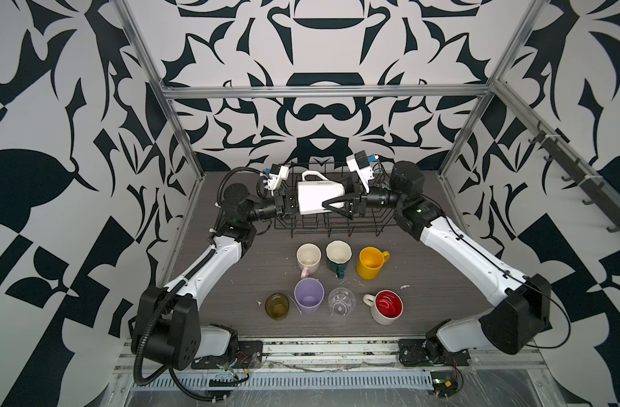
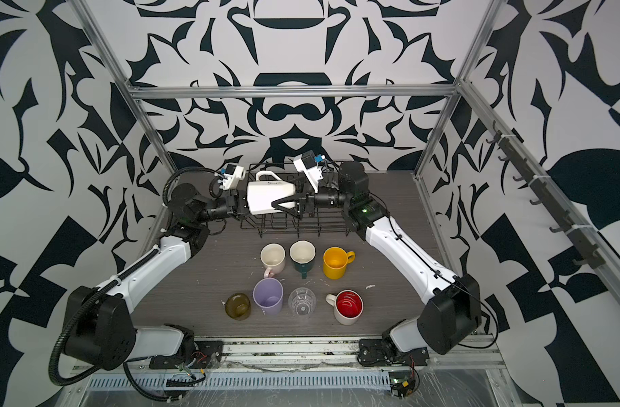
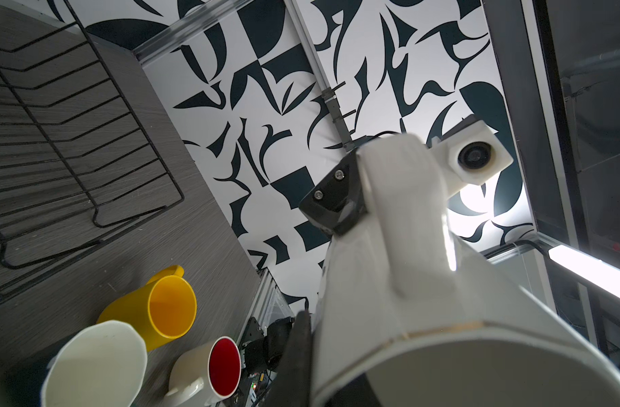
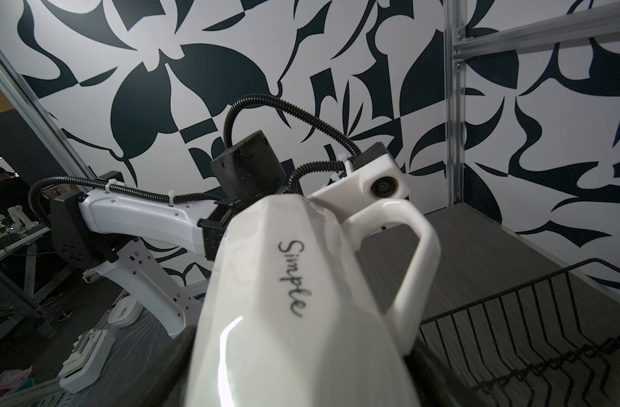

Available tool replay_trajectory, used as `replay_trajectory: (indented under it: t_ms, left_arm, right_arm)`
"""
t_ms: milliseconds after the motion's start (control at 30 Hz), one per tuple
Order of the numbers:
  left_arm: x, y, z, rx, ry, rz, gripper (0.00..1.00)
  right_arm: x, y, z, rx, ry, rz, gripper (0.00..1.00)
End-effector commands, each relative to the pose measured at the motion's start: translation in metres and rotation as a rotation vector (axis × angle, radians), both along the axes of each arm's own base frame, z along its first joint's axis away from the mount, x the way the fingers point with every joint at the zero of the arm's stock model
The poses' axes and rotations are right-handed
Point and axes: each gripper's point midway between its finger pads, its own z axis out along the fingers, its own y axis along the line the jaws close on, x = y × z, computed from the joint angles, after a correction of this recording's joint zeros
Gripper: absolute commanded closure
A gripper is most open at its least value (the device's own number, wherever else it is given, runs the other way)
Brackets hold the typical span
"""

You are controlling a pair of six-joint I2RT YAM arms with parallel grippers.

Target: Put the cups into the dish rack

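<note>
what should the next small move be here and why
Probably open the left gripper to let go of the white mug: the right gripper's jaws straddle the base end, contact unclear, while the left gripper, shut on the rim, holds it sideways above the dish rack.

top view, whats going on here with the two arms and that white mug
The two arms have the white mug on its side in the air over the dish rack. The left gripper is shut on its rim end. The right gripper has its fingers around the base end, though whether they press on it is unclear. No cup shows in the rack, and seven others, yellow mug to olive glass, stand upright on the table.
</note>
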Motion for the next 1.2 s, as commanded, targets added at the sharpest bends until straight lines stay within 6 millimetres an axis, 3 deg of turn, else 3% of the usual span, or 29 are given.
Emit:
replay_trajectory:
  t_ms: [0,300,700,900,1167]
  left_arm:
    - [-0.010,-0.001,0.026,-0.028,-0.139,-0.011,0.97]
    - [-0.009,0.002,0.024,-0.023,-0.123,0.005,0.74]
    - [-0.006,0.007,0.021,-0.019,-0.112,0.029,0.55]
    - [-0.004,0.010,0.019,-0.010,-0.117,0.045,0.30]
    - [-0.001,0.013,0.013,0.022,-0.112,0.076,0.05]
  right_arm:
    - [-0.010,-0.001,0.031,0.044,-0.002,-0.009,1.00]
    - [-0.006,-0.002,0.034,0.035,-0.011,-0.044,1.00]
    - [-0.002,-0.009,0.038,0.027,-0.020,-0.101,1.00]
    - [0.005,-0.014,0.040,0.024,-0.006,-0.144,1.00]
    - [0.011,-0.021,0.042,0.016,0.005,-0.194,1.00]
